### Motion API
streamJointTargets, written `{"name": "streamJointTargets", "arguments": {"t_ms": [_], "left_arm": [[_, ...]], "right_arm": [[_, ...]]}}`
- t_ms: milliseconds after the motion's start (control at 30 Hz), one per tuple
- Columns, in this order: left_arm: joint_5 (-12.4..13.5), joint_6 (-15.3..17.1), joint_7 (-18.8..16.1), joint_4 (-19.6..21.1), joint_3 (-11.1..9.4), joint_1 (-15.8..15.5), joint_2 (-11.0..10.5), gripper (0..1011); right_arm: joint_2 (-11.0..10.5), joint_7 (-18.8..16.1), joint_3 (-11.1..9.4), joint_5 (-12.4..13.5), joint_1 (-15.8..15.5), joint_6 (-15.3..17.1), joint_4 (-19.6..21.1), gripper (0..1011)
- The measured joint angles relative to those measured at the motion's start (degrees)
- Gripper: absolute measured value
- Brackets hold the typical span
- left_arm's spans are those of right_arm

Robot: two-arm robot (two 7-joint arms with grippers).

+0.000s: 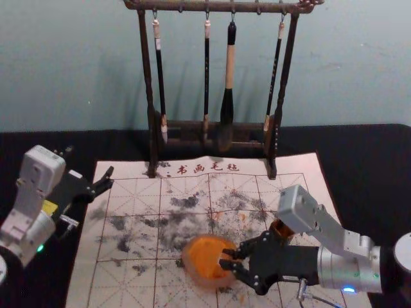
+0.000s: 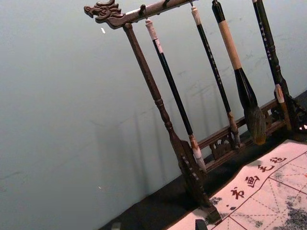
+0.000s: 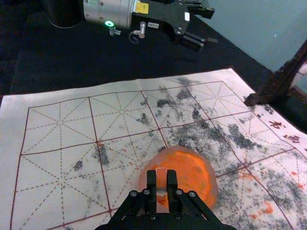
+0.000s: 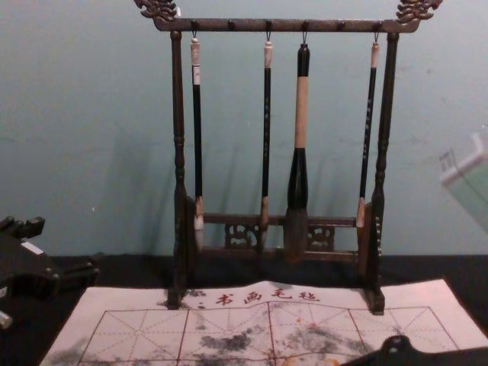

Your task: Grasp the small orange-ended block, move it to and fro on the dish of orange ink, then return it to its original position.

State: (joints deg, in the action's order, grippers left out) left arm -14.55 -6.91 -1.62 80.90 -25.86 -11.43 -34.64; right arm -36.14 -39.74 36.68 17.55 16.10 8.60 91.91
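Gripping the small orange-ended block [image 3: 161, 180] between its two fingertips, the right gripper [image 1: 229, 258] reaches in from the right over the near part of the calligraphy felt [image 1: 128, 289]. Its pincer is clamped on the block, one fingertip against each side, and the block sits over the right part of the round dish of orange ink [image 1: 207, 255]. Whether the block's lower end touches the ink, I cannot tell. Orange covers most of the dish's middle, inside a paler, translucent rim.

Just beyond the right gripper, partly hidden by its arm, is a dark amber-brown object [image 1: 280, 229], too covered to name.

The left gripper [image 1: 90, 167] is parked off the felt's left edge, well apart from the dish, its fingers spread with nothing between them.

The felt lies on a black cloth [image 1: 379, 192], printed with a dark red grid, dashed diagonals and a line of red characters along its far edge. Grey-black smudges mark its middle, with orange flecks toward the right.

At the far side stands a dark wooden brush rack [image 1: 151, 128] with carved dragon-head ends. Four calligraphy brushes hang from it: three slim ones [image 1: 207, 77] and a thick one [image 1: 227, 96] with a pale wooden band, second from the right.
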Motion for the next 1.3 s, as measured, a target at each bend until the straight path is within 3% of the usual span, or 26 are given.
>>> {"name": "streamJointTargets", "arguments": {"t_ms": [767,967,1300], "left_arm": [[0.0,0.0,0.0,0.0,0.0,0.0,0.0,1002],[0.0,0.0,0.0,0.0,0.0,0.0,0.0,1002],[0.0,0.0,0.0,0.0,0.0,0.0,0.0,1001]], "right_arm": [[4.72,1.97,1.98,-2.58,4.97,1.41,-5.68,85],[4.69,2.38,1.62,-2.9,5.17,2.16,-6.05,85],[1.99,2.78,0.01,-2.9,3.53,4.12,-3.2,85]]}}
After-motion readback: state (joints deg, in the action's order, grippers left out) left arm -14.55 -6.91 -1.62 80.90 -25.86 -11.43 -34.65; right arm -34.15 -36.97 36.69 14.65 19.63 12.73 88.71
